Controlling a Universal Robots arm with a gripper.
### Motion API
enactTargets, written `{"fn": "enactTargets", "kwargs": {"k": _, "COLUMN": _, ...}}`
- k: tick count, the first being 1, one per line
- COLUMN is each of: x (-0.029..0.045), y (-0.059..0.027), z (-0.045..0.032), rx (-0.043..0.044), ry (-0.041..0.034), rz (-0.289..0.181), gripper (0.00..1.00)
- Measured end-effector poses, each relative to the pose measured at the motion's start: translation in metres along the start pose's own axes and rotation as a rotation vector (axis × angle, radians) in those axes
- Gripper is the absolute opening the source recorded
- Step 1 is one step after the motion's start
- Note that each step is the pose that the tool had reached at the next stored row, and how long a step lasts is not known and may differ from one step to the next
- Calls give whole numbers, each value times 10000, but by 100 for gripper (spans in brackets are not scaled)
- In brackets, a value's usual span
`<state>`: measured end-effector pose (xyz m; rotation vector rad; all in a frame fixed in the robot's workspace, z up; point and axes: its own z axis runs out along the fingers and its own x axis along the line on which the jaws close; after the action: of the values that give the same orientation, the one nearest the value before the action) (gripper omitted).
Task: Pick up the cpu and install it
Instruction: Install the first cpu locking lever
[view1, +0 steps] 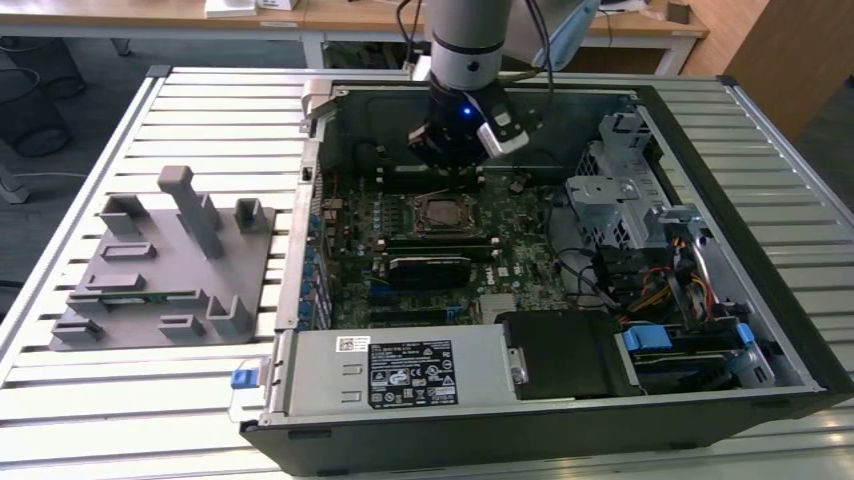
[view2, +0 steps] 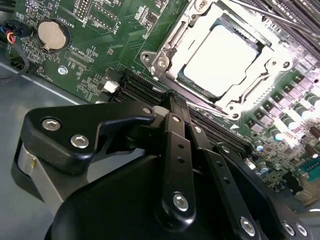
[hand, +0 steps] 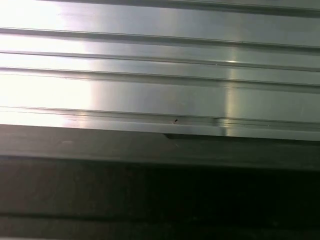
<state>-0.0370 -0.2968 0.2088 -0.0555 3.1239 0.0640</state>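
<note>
Apparently the cpu already sat in its socket on the motherboard, in the upper right of the second wrist view, its silver top glaring and the metal frame around it; in the exterior view it showed as a small pale square at the frame's centre, inside the open computer case on the slatted desk. We saw the claw in the second wrist view with its dark fingers pressed together and nothing between them, hanging just beside the socket over the black slots. We judged the main risk to be the tips catching the socket frame or the slots alongside, since they hung so near the board. We could not tell whether the chip lay flat or the frame was latched; if it sat skewed, any downward pressure could damage the contacts beneath.
</note>
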Motion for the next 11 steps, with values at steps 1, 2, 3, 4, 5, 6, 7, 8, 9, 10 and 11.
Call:
{"fn": "enactTargets", "kwargs": {"k": 1, "x": -1, "y": 0, "z": 10, "rx": 0, "ry": 0, "rz": 1, "gripper": 11}}
{"fn": "enactTargets", "kwargs": {"k": 2, "x": -2, "y": -1, "z": 20, "rx": 0, "ry": 0, "rz": 1, "gripper": 11}}
{"fn": "enactTargets", "kwargs": {"k": 3, "x": -4, "y": -1, "z": 29, "rx": 0, "ry": 0, "rz": 0, "gripper": 11}}
{"fn": "enactTargets", "kwargs": {"k": 4, "x": -5, "y": -2, "z": 38, "rx": 0, "ry": 0, "rz": 0, "gripper": 11}}
{"fn": "enactTargets", "kwargs": {"k": 5, "x": -7, "y": -2, "z": 47, "rx": 0, "ry": 0, "rz": 0, "gripper": 11}}
{"fn": "enactTargets", "kwargs": {"k": 6, "x": -8, "y": -3, "z": 56, "rx": 0, "ry": 0, "rz": 0, "gripper": 11}}
{"fn": "enactTargets", "kwargs": {"k": 7, "x": -10, "y": -3, "z": 65, "rx": 0, "ry": 0, "rz": 0, "gripper": 11}}
{"fn": "enactTargets", "kwargs": {"k": 8, "x": -11, "y": -3, "z": 71, "rx": 0, "ry": 1, "rz": 1, "gripper": 11}}
{"fn": "enactTargets", "kwargs": {"k": 9, "x": -12, "y": -4, "z": 77, "rx": 1, "ry": 2, "rz": 0, "gripper": 11}}
{"fn": "enactTargets", "kwargs": {"k": 10, "x": -14, "y": -4, "z": 81, "rx": 1, "ry": 3, "rz": 0, "gripper": 11}}
{"fn": "enactTargets", "kwargs": {"k": 11, "x": -15, "y": -4, "z": 84, "rx": 0, "ry": 4, "rz": 1, "gripper": 11}}
